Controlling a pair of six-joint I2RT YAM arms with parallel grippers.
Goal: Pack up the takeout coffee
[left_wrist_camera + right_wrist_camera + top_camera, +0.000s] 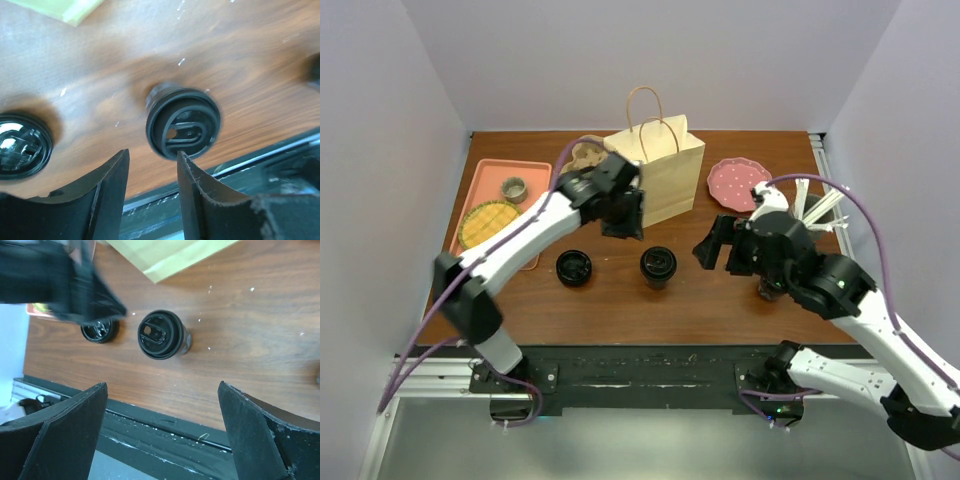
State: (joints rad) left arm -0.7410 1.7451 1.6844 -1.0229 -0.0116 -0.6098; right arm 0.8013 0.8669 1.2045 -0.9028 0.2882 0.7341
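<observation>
Saw black-lidded cup (658, 265) and loose black lid on brown wood-grain table (620, 305) flecked with white specks. Logged tan bag (665, 170), tan carrier (586, 155). Noted pink plate (738, 183) with white dots, salmon tray (480, 180), yellow criss-cross disc (487, 222) edged green, grey tin (513, 188), white sticks (820, 210). Marked white arms (525, 235) with black joints, purple cables (415, 340), pale lilac walls (380, 120).

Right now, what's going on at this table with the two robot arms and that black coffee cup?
Two robot arms are packing takeout coffee. One black lidded cup, with a loose black lid to its left, stands upright on the table in front of a paper bag. The left gripper hovers by the bag, its fingers apart and empty. The right gripper is wide open and empty, beside the cup. The cup is not in the bag yet.
</observation>
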